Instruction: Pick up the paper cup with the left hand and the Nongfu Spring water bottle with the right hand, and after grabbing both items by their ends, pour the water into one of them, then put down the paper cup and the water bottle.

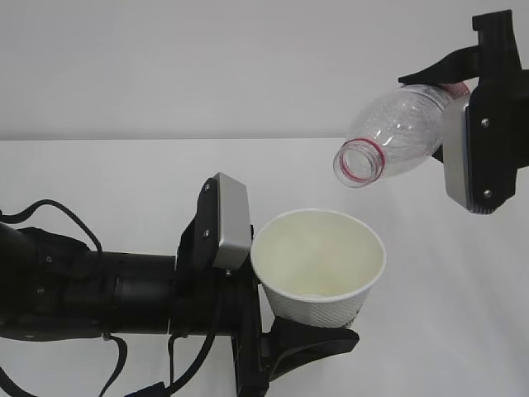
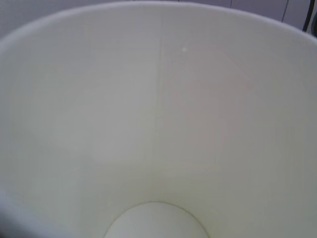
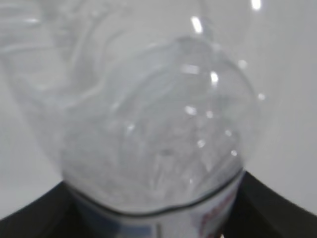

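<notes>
My left gripper [image 1: 312, 329] is shut on the base of the white paper cup [image 1: 318, 265] and holds it raised, its mouth tipped toward the camera. The left wrist view is filled by the cup's cream inside [image 2: 158, 124]. My right gripper [image 1: 473, 124] is shut on the Nongfu Spring water bottle [image 1: 397, 136], which lies tilted with its open, red-ringed mouth [image 1: 360, 160] pointing down-left, above and right of the cup's rim. No stream of water shows between them. In the right wrist view the clear bottle [image 3: 153, 124] sits between my dark fingers [image 3: 280, 210].
The white table [image 1: 99, 174] runs behind both arms, with a plain pale wall above it. The black left arm and its cables [image 1: 66, 289] fill the lower left corner.
</notes>
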Controlling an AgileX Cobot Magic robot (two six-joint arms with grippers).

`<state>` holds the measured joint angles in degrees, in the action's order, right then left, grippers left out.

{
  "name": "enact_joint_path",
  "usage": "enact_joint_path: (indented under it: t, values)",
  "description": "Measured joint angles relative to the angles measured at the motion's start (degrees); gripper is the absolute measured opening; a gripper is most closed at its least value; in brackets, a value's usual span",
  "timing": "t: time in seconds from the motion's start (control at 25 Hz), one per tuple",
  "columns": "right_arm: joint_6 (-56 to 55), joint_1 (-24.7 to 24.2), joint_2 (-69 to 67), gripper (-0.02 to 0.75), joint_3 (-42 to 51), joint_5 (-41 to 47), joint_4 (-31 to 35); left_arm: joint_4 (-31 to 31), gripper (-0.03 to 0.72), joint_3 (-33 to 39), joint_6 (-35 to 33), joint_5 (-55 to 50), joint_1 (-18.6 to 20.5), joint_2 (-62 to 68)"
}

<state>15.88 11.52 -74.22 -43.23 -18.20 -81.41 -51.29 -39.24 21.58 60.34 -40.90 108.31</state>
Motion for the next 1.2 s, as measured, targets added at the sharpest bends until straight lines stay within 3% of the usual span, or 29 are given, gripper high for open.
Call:
enact_joint_path:
  t: [1.2]
  values:
    - [1.68,0.0,-0.04,0.484,-1.74,0.0,0.15,0.46,0.58,0.0,0.12,0.1,0.0,0.0]
